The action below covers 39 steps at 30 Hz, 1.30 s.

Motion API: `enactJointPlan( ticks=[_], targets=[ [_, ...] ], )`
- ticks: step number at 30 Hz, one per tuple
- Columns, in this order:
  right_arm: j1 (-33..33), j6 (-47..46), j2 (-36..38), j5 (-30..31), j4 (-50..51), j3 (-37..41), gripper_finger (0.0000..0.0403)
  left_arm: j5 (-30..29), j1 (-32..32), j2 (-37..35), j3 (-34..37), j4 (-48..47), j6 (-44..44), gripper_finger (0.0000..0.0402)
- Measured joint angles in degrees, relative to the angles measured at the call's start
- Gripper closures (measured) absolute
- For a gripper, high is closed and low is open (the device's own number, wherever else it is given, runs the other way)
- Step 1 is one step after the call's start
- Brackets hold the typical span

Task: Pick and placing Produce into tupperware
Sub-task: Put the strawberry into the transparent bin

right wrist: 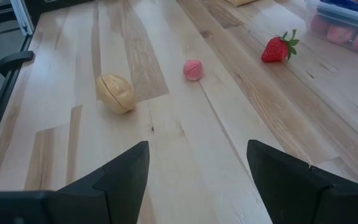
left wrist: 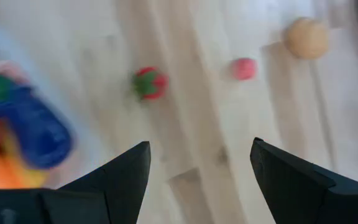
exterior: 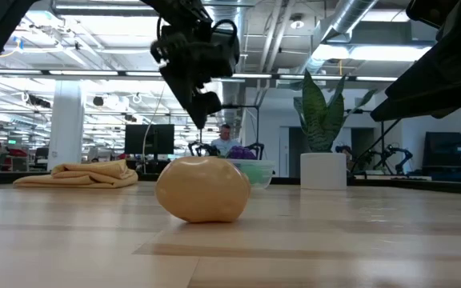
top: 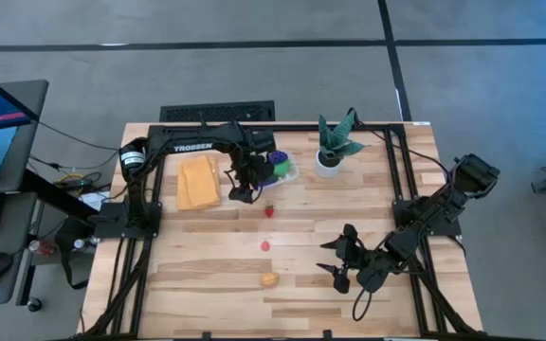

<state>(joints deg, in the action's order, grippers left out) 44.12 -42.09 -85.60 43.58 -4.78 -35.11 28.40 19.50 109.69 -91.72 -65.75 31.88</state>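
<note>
Near the table's far edge, left gripper (top: 245, 186) raised above the wood, fingers apart and holding nothing, just beside the clear tupperware (top: 285, 169). Inside that tub, purple grapes (top: 278, 159) plus green, orange and pink pieces. Beside it, tan folded cloth (top: 198, 182); farther right, potted plant (top: 333, 144). Loose on bare wood: strawberry (right wrist: 278, 48), small pink piece (right wrist: 192, 70), tan potato-like piece (right wrist: 115, 93). Toward the near right, right gripper (top: 341, 258) low over the table, fingers wide apart, empty.
</note>
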Motion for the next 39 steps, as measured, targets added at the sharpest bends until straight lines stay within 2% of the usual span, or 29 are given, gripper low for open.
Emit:
enactJointPlan(
  ticks=[4, 13, 17, 21, 25, 29, 39],
  targets=[
    [0.00, 0.00, -0.01, 0.01, -0.03, 0.00, 0.0138, 1.90, -1.79, 0.00, 0.00, -0.29, -0.11, 0.0136],
    [0.03, -0.45, -0.01, -0.01, -0.40, 0.00, 0.0138, -0.07, -6.31, -0.08, 0.07, -1.96, -3.83, 0.0136],
    [0.81, -1.50, -0.01, -0.01, 0.04, 0.02, 0.0138, 2.78, -9.00, -2.75, 4.08, -2.52, -3.90, 0.0136],
    [1.81, -1.61, -0.01, -0.01, -0.05, 0.02, 0.0138, 2.56, -10.39, -7.95, 12.28, 1.13, -7.33, 0.0136],
    [1.97, -1.61, -0.01, 0.21, -0.33, 0.02, 0.0138, 2.54, -10.63, -17.06, 23.64, 8.57, -12.30, 0.0136],
    [1.53, -1.59, -0.01, 0.65, -0.44, 0.02, 0.0138, 1.83, -10.63, -29.81, 37.31, 19.19, -18.37, 0.0136],
    [-3.74, -0.99, -0.01, 1.94, -1.23, 0.02, 0.0138, -14.81, -13.12, -66.31, 65.77, 45.86, -33.30, 0.0136]
  ],
)
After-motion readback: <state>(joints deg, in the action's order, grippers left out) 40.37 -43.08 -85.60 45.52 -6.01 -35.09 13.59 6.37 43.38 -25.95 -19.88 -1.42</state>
